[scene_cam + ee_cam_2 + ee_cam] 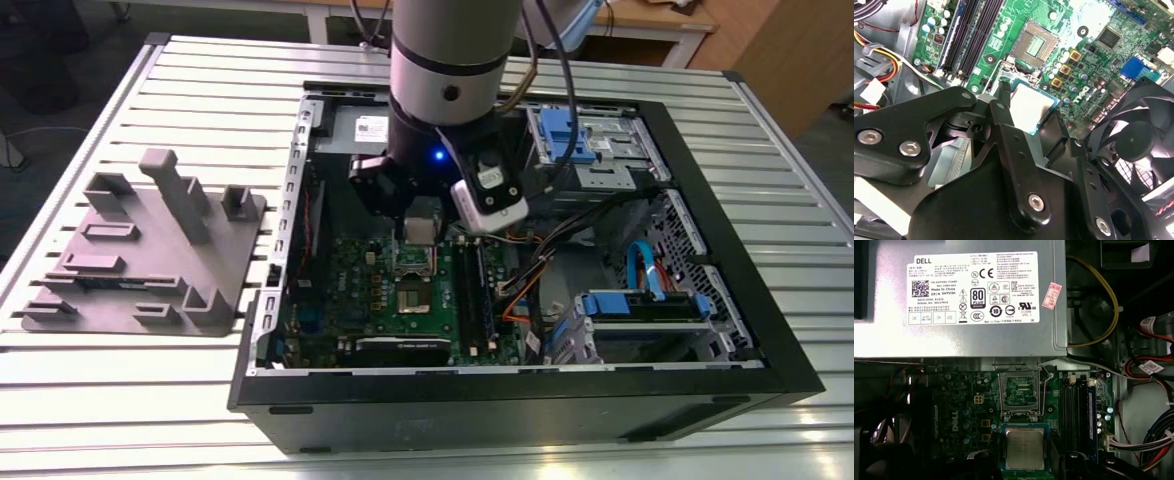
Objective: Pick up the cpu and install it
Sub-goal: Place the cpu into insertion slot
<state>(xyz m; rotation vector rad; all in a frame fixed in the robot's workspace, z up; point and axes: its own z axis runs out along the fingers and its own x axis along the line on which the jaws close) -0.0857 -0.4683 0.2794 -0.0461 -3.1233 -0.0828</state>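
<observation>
Exterior view: stands near vertical over the open computer case (747, 330) on the slatted table (160, 90), wrist inside the case, hand (420, 235) pointing straight down at the green motherboard (360, 285).

Second wrist view: grips the cpu (1031, 111) by two opposite edges between black fingers (1004, 106), closed to the chip's width. Hangs clear of the board, near the open socket (1035, 44) and beside a black fan (1139, 135).

First wrist view: carries the cpu (1025, 449) level, metal top up, close to the empty socket (1019, 392), with the grey power supply (954, 340) beyond that socket.
</observation>
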